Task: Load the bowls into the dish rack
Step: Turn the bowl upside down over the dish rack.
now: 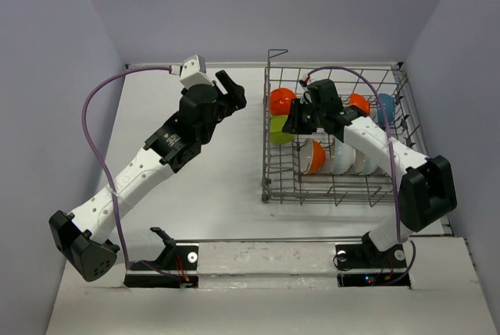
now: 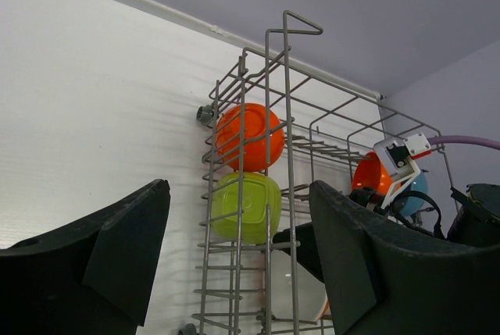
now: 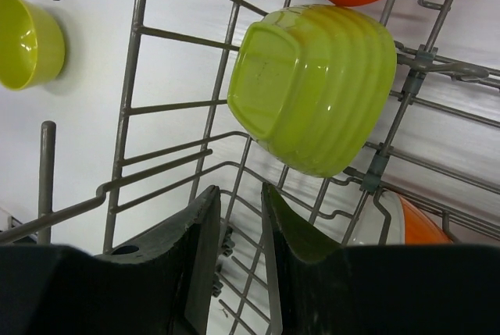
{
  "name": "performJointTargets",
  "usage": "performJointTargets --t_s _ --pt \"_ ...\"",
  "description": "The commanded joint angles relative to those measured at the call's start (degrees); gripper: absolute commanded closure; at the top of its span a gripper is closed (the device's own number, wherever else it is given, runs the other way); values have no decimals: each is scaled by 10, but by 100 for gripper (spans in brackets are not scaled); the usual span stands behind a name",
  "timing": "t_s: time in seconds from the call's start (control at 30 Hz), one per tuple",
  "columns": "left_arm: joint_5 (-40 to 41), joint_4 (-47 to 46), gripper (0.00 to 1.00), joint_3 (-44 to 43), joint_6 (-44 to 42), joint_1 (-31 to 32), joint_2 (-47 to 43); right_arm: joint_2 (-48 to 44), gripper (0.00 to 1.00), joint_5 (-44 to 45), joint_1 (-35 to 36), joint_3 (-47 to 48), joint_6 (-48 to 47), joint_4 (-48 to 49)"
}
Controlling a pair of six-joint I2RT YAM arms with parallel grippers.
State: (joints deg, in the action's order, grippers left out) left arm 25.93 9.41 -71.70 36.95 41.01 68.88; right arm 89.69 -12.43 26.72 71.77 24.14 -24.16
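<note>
White table (image 1: pixel 219 194), lavender walls. Left gripper (image 1: pixel 233 90) hangs over the table just left of the dish rack (image 1: pixel 266 155), jaws wide apart, nothing in them. Rack sits right of centre and holds bowls on edge: orange bowl (image 1: pixel 281 101), yellow-green bowl (image 1: pixel 280 129) just beside it, white bowls (image 1: pixel 348 159), blue bowl (image 1: pixel 385 105) far right. Right gripper (image 3: pixel 240 202) is inside the rack near the yellow-green bowl, narrow gap between its fingers, nothing between them.

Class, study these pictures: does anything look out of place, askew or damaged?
One small green bowl seems to sit on the table, outside the rack, while the other bowls stand inside. Nothing looks spilled or damaged.
</note>
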Motion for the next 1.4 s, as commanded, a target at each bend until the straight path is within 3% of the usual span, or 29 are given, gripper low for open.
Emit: performJointTargets --t_s 0.0,0.83,1.37 --pt "6 -17 19 2 -2 -2 -9 7 67 8 2 12 -9 -2" --pt "10 -12 19 0 -1 -2 -7 69 66 21 12 12 -12 16" --pt "17 -6 20 1 0 -2 -11 38 66 3 12 22 -11 18"
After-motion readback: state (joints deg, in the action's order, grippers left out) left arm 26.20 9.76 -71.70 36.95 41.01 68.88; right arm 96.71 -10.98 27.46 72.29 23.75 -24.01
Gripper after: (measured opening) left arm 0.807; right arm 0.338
